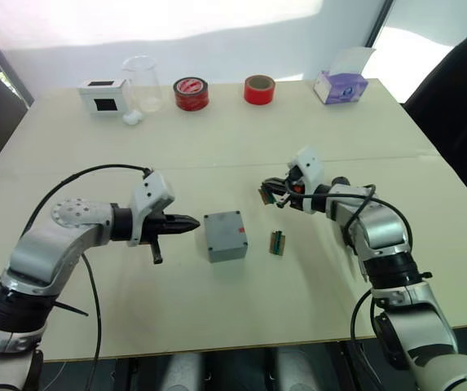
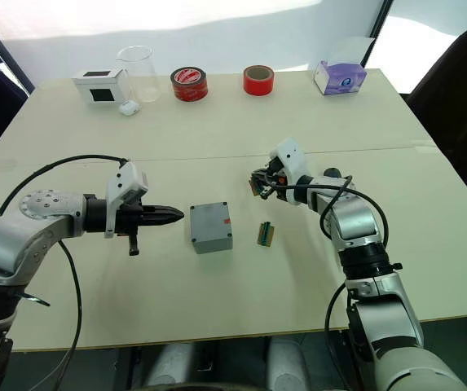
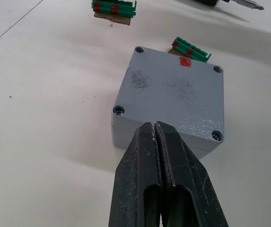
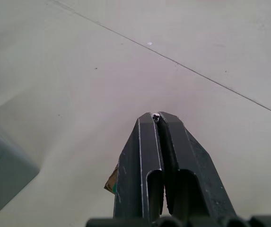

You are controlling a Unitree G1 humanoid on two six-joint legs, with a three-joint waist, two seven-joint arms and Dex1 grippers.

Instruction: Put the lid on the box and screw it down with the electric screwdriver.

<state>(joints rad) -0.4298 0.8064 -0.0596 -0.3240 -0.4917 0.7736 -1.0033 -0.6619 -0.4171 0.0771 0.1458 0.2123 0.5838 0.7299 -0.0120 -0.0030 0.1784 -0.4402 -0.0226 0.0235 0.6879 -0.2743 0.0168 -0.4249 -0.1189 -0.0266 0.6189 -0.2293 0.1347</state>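
Sitting near the middle of the tabletop (image 1: 217, 155), the box (image 1: 224, 235) is resting flat with its lid (image 3: 175, 90) already seated on top. The left wrist view is showing what the head views are not resolving: screw heads are sitting in the four corner holes of the lid, and a small red mark lies near one edge.

The left hand (image 1: 191, 224) is hovering just beside the box on the robot's left, its tip pointing at the box's near side wall without touching it. In the left wrist view its two fingers (image 3: 147, 165) are pressed together with nothing between them.

The right hand (image 1: 267, 194) is hanging above the tabletop to the right of the box and farther from the robot, well apart from it. In the right wrist view its fingers (image 4: 149, 156) are closed flat against each other, and something tiny is showing at their very tip; what it is cannot be told. A corner of the box is appearing at the edge of that view.

Two small green connector blocks are in sight: one lying on the tabletop just right of the box, another (image 3: 114, 7) held up by the right hand, beyond it in the left wrist view. That view is also catching a thin metal bit (image 3: 249, 4) at its far edge.

Along the far edge are standing a white box (image 1: 103, 95), a clear beaker (image 1: 142, 81), two red tape rolls (image 1: 191, 94) and a purple tissue box (image 1: 341, 85).
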